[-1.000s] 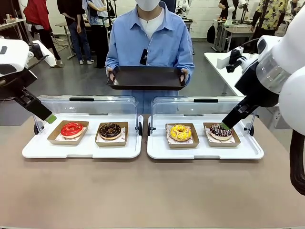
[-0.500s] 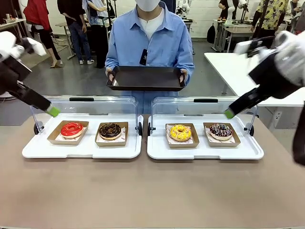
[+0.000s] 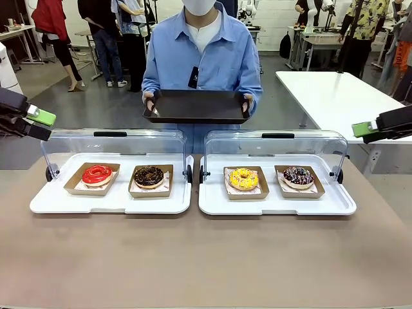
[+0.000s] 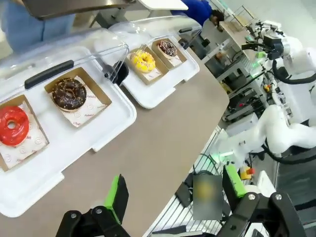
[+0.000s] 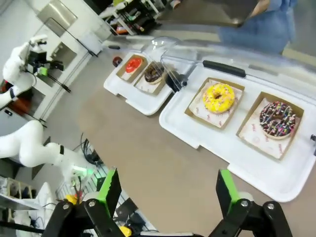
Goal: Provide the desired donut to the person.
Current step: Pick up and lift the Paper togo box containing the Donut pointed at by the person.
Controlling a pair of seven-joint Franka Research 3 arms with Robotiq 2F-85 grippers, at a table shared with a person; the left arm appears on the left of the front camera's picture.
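Two white trays with raised clear lids hold donuts in brown paper boats. The left tray [image 3: 45,205] has a red-glazed donut [image 3: 96,174] and a chocolate donut [image 3: 149,176]. The right tray [image 3: 212,206] has a yellow donut [image 3: 243,178] and a sprinkled chocolate donut [image 3: 298,175]. Behind them the person [image 3: 203,55] holds a dark tray [image 3: 197,106] in both hands. My left gripper [image 3: 40,125] hovers open at the far left edge, my right gripper [image 3: 365,133] open at the far right, both above and clear of the trays. The wrist views show each gripper [image 4: 175,190] [image 5: 168,190] open and holding nothing.
The brown table [image 3: 206,257] stretches bare in front of both trays. A white table [image 3: 328,96] stands at the back right. Other people stand far behind at the left.
Both arms have lifted and drawn outward from over the outer donuts to the picture's edges. The person and the dark tray have stayed still.
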